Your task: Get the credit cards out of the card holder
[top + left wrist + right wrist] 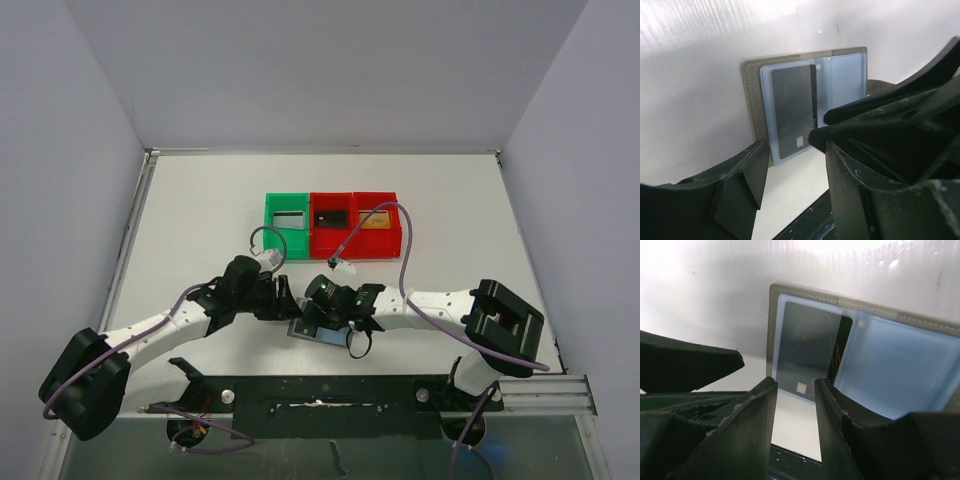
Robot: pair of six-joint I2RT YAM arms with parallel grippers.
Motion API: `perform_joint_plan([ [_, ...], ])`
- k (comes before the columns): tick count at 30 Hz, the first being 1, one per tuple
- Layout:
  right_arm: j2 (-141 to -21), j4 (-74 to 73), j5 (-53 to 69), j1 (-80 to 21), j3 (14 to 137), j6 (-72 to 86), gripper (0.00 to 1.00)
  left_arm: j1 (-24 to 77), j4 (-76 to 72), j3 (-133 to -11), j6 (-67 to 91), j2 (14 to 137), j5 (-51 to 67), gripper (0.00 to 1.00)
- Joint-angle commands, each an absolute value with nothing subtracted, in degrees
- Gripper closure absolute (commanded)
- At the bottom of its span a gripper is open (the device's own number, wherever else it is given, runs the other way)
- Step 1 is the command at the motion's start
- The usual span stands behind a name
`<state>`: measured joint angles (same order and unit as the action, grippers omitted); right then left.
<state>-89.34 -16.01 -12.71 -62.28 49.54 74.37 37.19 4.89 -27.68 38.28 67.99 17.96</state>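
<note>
From above, the left gripper (283, 298) and right gripper (318, 302) hid most of the card holder (308, 333). In the right wrist view, its right edge was cut off.

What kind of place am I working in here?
Probably a lab test cell: a white table boxed in by plain grey walls, with a green bin and red bins in a row.

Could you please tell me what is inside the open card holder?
A dark grey credit card with a small chip lies in one bluish pocket of the card holder. The other pocket looks empty. Anything tucked beneath the card or inside the pockets is covered.
</note>
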Motion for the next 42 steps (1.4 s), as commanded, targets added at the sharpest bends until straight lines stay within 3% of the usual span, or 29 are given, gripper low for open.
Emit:
perform_joint_plan([
  [1,-91.6,-18.6,-19.5,-63.7,51.9,79.2,0.62,37.4,-0.6,-26.5,38.4,63.0,19.6,0.53],
  [15,-87.8,-4.3,-17.7,-61.5,39.3,76.6,0.61,38.5,-8.4,-23.3,37.9,65.8,18.4,0.56],
  [22,-89.3,3.2,-15.8,-62.0,34.6,77.9,0.67,40.0,-6.6,-24.5,37.4,67.6,15.3,0.68],
  [25,-89.3,0.6,-16.6,-62.2,35.4,77.7,0.69,40.7,-6.1,-24.6,37.5,69.4,15.4,0.78],
  [29,-89.8,-6.6,-18.9,-62.5,39.6,74.9,0.69,40.9,-8.6,-21.7,39.0,71.5,16.5,0.83],
  [35,-89.1,-3.1,-17.4,-62.7,38.0,75.0,0.67,41.0,-7.7,-21.7,40.0,72.4,14.5,1.00],
  [42,-85.0,6.4,-14.0,-61.8,32.7,74.8,0.66,42.3,-9.7,-19.4,43.3,72.1,15.0,1.00],
])
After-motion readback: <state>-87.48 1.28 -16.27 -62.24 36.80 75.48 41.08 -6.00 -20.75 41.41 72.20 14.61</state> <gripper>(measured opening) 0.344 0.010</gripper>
